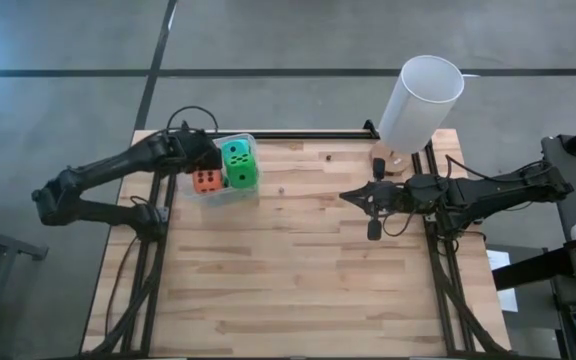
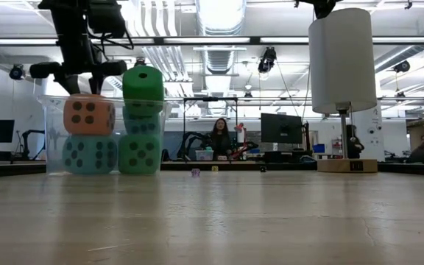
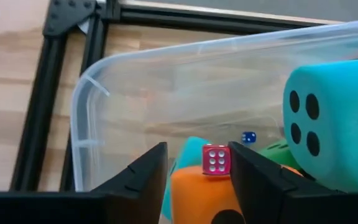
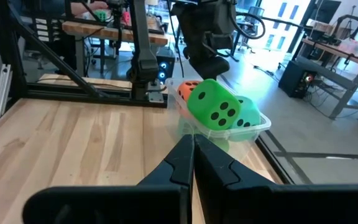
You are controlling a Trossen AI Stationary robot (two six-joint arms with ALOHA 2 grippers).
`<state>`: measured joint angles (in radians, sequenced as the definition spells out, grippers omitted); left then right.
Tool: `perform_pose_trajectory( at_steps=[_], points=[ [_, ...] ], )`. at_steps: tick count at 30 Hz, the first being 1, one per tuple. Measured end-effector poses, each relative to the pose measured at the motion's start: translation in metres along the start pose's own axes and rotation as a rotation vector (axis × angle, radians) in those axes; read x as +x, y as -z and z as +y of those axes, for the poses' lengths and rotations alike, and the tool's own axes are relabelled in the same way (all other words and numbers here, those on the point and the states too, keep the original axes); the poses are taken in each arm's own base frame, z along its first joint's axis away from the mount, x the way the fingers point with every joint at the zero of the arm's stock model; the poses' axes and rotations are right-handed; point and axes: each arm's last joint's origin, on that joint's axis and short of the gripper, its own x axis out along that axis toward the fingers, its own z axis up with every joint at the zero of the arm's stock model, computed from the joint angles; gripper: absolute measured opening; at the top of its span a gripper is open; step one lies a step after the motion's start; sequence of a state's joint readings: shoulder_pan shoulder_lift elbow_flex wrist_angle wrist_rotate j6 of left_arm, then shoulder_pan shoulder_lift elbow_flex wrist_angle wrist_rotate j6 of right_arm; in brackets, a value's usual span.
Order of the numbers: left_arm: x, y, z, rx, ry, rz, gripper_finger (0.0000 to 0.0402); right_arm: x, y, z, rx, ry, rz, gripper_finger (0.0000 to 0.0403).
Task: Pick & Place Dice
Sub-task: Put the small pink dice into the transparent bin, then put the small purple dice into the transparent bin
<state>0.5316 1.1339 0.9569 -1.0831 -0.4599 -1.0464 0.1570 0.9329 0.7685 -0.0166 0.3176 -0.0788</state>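
A clear plastic tub (image 1: 223, 170) stands at the table's far left and holds the dice. An orange die (image 2: 89, 115) sits on a teal die (image 2: 90, 154). Beside them, green dice (image 2: 143, 82) are stacked higher. My left gripper (image 3: 197, 155) is open just above the orange die (image 3: 204, 199), inside the tub. A tiny pink die (image 3: 216, 160) shows between its fingers, on the orange die's top. My right gripper (image 4: 192, 142) is shut and empty, high over the table's right middle (image 1: 348, 196). My left gripper has the tiny pink die close beside the inner face of one finger (image 3: 253, 177), with a wide gap to the other finger. I cannot tell whether that finger touches it.
A tall white cylinder (image 1: 420, 100) stands on a wooden base (image 2: 347, 165) at the far right. A few tiny dice (image 2: 195, 172) lie on the wood between the tub and the cylinder. Black frame rails (image 1: 158, 215) run along both table sides. People sit in the room behind.
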Motion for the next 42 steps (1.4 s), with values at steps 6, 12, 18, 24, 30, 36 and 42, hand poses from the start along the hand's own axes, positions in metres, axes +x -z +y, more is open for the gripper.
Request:
perform_pose_trajectory(
  at_steps=[6, 12, 18, 24, 30, 36, 42],
  points=[
    [-0.004, -0.006, 0.0, 0.031, 0.016, -0.001, 0.0178, 0.0, 0.0, 0.0, 0.0, 0.0, 0.0, 0.0008],
    [-0.011, -0.012, -0.003, 0.012, 0.046, -0.015, 0.0178, 0.0, 0.0, 0.0, 0.0, 0.0, 0.001, 0.0008],
    [-0.011, -0.012, -0.004, 0.009, 0.061, -0.005, 0.0172, 0.0, 0.0, 0.0, -0.001, 0.0, 0.002, 0.0008],
    [-0.03, -0.025, -0.012, 0.072, 0.166, -0.041, 0.0165, 0.0, 0.0, 0.0, -0.001, 0.0, 0.002, 0.0008],
    [-0.062, -0.039, -0.019, 0.147, 0.274, -0.115, 0.0159, 0.0, 0.0, 0.0, 0.002, 0.0, 0.004, 0.0008],
    [-0.092, -0.027, -0.035, 0.299, 0.436, -0.174, 0.015, 0.003, 0.005, -0.002, 0.131, 0.015, 0.042, 0.0008],
    [-0.118, 0.004, -0.052, 0.443, 0.626, -0.193, 0.0138, 0.025, 0.02, -0.004, 0.19, 0.013, 0.134, 0.0008]
  ],
)
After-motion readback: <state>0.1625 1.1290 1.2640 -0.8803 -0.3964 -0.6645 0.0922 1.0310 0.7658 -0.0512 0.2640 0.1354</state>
